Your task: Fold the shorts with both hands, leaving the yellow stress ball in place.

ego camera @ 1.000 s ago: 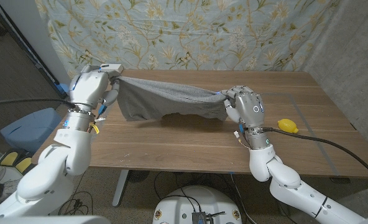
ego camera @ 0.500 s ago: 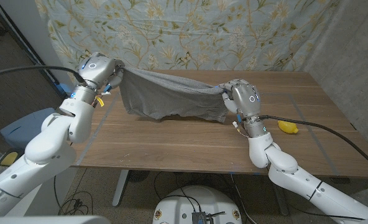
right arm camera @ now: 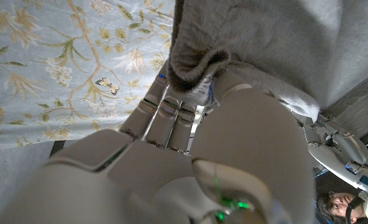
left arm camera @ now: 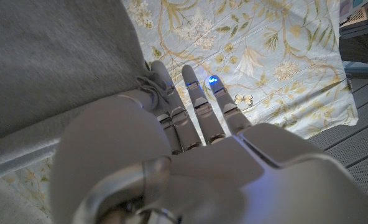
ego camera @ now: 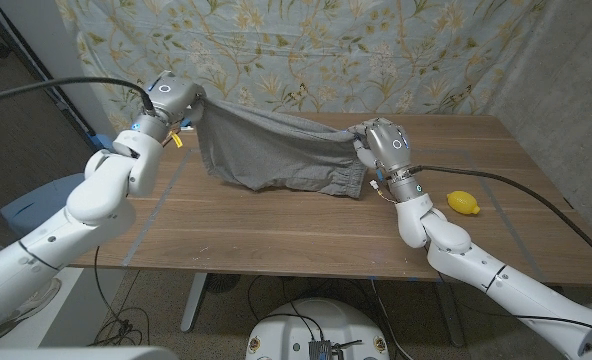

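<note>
Shorts [ego camera: 276, 150] strung between left hand [ego camera: 176, 100] and right hand [ego camera: 376, 140], seemingly hanging just above table [ego camera: 276, 225]. Ball [ego camera: 462, 202] on table right of right hand, apart. Curtain [ego camera: 306, 50] behind.

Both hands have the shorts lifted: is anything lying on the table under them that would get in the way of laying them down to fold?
Nothing visible does. The shorts hang between the left hand and the right hand, and the wooden table in front of them looks bare. The yellow ball lies well off toward the right side, apart from the cloth.
</note>
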{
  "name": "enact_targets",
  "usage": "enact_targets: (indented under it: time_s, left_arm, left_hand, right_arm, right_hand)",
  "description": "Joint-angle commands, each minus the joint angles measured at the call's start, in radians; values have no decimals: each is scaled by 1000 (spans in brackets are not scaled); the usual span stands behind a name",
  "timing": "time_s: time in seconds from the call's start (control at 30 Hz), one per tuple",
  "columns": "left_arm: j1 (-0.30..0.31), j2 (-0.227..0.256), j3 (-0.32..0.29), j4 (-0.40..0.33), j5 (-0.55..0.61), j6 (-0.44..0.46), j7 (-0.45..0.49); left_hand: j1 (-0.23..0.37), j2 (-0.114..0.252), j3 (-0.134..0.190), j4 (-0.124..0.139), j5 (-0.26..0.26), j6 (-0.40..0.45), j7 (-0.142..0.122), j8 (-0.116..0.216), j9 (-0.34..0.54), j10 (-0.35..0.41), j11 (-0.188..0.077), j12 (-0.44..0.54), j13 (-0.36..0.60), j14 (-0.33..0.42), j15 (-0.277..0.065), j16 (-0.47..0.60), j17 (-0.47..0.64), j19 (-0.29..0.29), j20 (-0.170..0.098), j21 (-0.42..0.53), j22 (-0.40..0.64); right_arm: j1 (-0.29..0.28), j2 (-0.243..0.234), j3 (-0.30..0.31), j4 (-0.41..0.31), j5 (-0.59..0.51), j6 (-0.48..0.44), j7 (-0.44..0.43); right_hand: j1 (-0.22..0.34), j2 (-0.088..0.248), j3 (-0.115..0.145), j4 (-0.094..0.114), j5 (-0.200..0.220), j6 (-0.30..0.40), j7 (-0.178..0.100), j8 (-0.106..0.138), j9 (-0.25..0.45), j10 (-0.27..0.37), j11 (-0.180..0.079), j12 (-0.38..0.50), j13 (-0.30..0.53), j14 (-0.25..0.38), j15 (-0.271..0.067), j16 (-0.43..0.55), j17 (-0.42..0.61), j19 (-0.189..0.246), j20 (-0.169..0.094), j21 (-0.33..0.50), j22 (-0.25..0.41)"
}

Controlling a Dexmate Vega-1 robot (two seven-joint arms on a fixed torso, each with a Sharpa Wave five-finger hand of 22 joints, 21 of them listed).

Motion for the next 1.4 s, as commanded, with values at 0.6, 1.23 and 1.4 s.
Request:
enact_targets:
  time_s: [0.6,1.23,1.4]
  left_arm:
    - [-478,-120,404,366,100,-68,-104]
    - [-630,-205,572,546,182,-79,-187]
    - [-651,-224,605,585,197,-75,-185]
  left_hand:
    - [90,18,-27,-68,-59,29,8,196,-78,35,8,-39,-101,20,-165,24,65,5,-19,40,-2]
    - [124,14,-36,-143,-146,59,6,117,-165,71,-11,-56,-174,30,-166,15,62,-4,-35,58,-5]
    - [120,17,-37,-145,-154,62,5,104,-178,75,-7,-58,-185,31,-164,11,59,-7,-32,60,-6]
  right_arm:
    - [303,82,-162,341,27,36,133]
    - [418,122,-270,470,24,-3,218]
    - [436,127,-290,474,29,-17,266]
  right_hand:
    - [-10,17,9,7,3,-15,-12,-12,5,-2,-17,42,96,-15,-82,-6,21,-13,0,16,1]
    - [-17,32,17,14,0,-35,-20,-29,6,-28,-16,19,78,-45,-85,-31,30,-23,-4,28,1]
    - [-33,37,24,23,0,-57,-20,-44,4,-47,-11,1,62,-59,-82,-57,21,-31,-4,34,0]
